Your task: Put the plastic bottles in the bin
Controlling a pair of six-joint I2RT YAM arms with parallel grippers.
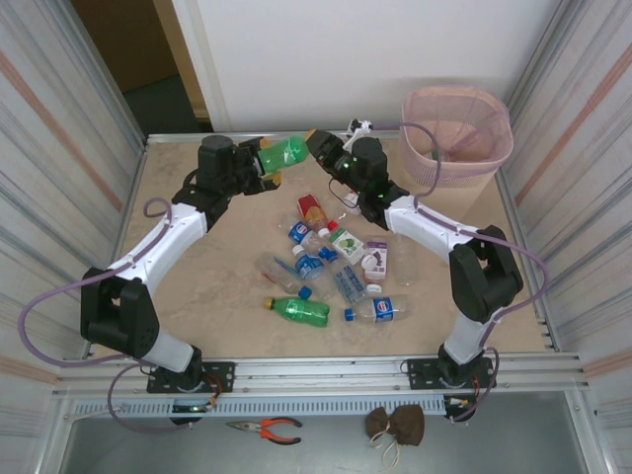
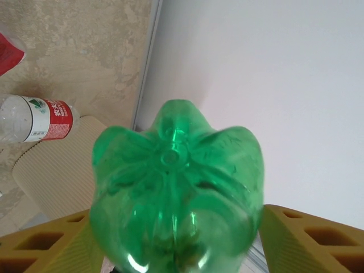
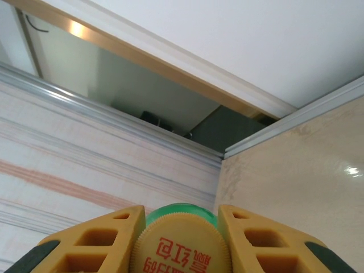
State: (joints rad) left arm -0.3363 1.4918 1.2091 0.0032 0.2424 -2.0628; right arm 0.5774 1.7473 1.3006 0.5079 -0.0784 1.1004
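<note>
One green translucent plastic bottle (image 1: 283, 153) is held roughly level near the far edge of the marbled table (image 1: 212, 296), between the two arms. The right gripper (image 3: 181, 219) is clamped on its orange ribbed cap (image 3: 181, 250). The left gripper (image 1: 265, 166) flanks the bottle's lobed base; whether its fingers press the bottle or stand clear cannot be told. The pink mesh bin (image 1: 494, 153) stands at the table's far right corner. The other plastic bottles (image 1: 331, 262) lie mid-table.

Assessment: this appears to be a hand-over from left to right.

Recommendation: the left fingers should part fully and draw back along the bottle's axis before the right arm swings. A cap-only hold may let the body droop. The arm should therefore travel slowly, carry the base clear over the rim and release above the opening.
</note>
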